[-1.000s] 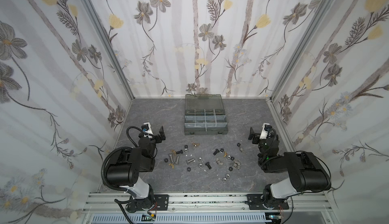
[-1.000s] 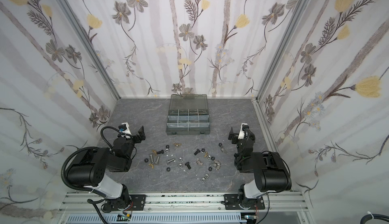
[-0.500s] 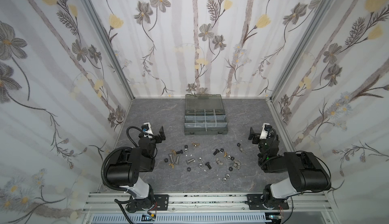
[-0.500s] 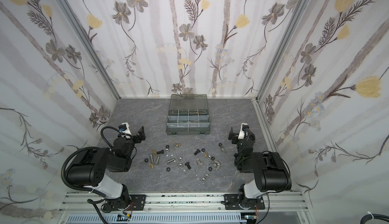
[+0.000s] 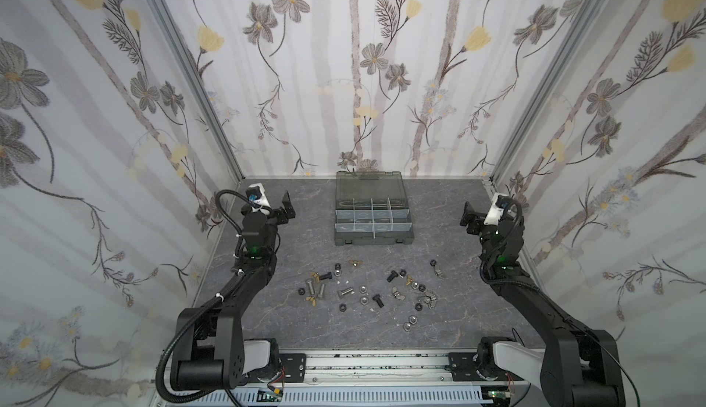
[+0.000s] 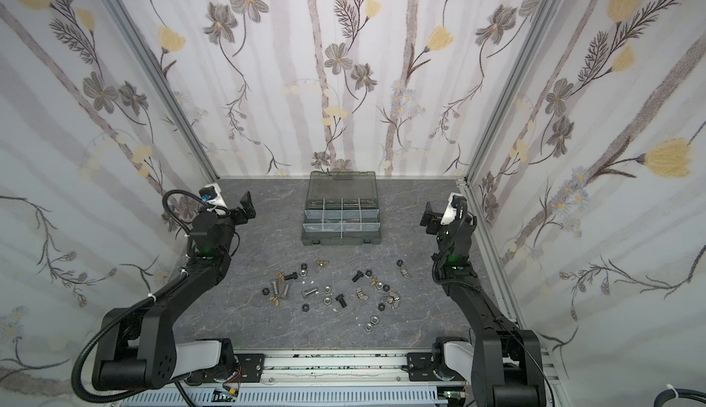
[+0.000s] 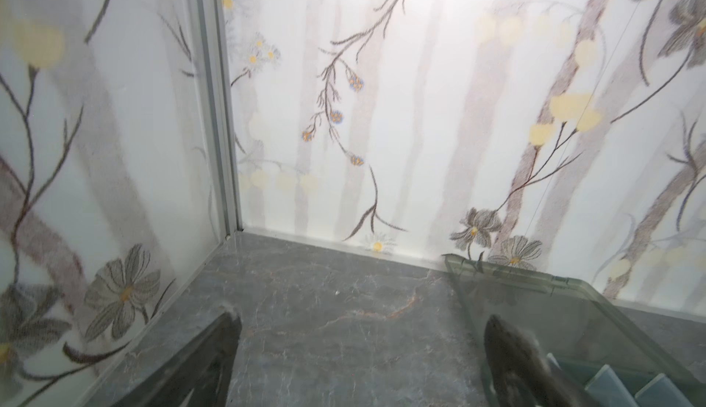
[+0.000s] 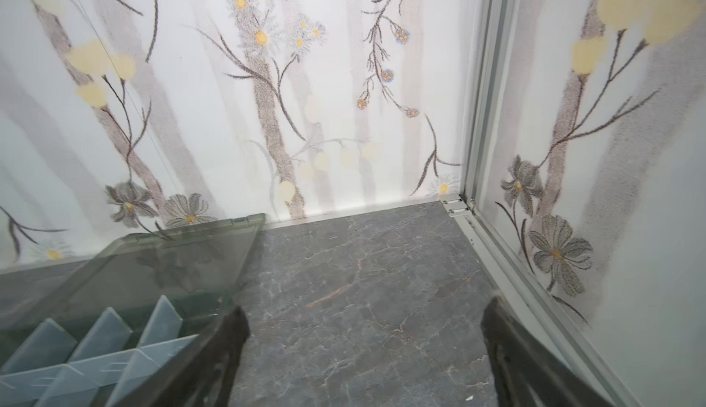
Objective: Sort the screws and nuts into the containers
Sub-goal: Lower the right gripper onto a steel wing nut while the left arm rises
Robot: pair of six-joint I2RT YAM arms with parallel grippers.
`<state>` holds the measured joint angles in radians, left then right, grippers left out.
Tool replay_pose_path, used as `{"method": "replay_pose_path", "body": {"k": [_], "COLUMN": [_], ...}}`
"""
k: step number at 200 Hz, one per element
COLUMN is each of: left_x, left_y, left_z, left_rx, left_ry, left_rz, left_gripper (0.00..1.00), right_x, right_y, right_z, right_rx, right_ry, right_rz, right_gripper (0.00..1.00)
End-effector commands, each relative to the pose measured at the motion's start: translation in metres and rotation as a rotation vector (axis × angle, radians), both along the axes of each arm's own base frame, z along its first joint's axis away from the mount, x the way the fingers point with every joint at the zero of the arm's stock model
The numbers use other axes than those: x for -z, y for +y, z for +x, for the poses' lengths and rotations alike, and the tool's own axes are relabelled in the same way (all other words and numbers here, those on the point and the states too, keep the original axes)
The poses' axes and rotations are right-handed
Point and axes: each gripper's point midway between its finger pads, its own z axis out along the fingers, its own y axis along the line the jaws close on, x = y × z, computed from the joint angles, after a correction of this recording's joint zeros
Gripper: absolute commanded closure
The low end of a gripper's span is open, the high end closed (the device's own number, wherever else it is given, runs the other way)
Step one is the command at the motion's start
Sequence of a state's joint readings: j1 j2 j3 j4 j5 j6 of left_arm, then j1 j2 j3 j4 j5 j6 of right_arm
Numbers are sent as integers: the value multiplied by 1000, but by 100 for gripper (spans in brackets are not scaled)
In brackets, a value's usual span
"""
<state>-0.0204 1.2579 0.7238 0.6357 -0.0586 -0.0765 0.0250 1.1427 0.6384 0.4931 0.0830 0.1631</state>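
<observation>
One dark grey plastic organiser case (image 5: 373, 239): on grey marbled surface (image 5: 313, 241); smoky translucent lid (image 5: 368, 183) swung back; containers (image 5: 372, 214) parted by clear dividers.
Screws (image 5: 345, 293): silver and black hex-heads, loose in front of the case.
Nuts (image 5: 412, 319): silver and black hex, brass wing, scattered in front of the case.
Left end effector (image 7: 361, 319): jaws wide apart, left of the case.
Right end effector (image 8: 366, 307): jaws wide apart, right of the case.
</observation>
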Motion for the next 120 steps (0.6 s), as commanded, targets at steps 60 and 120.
{"method": "replay_pose_path", "body": {"k": [60, 120], "left_x": [-51, -54], "left_y": [-49, -86], "left_z": [-37, -60], "left_rx": [256, 406], "left_ry": [303, 318], "left_rz": [88, 110], "left_gripper": [0, 0], "right_x": [129, 198], "right_y": [81, 105], "right_z": [-87, -124], "right_rx": [-182, -239], "right_ry": [846, 1101], "right_rz": [210, 175], "right_gripper": [17, 27]}}
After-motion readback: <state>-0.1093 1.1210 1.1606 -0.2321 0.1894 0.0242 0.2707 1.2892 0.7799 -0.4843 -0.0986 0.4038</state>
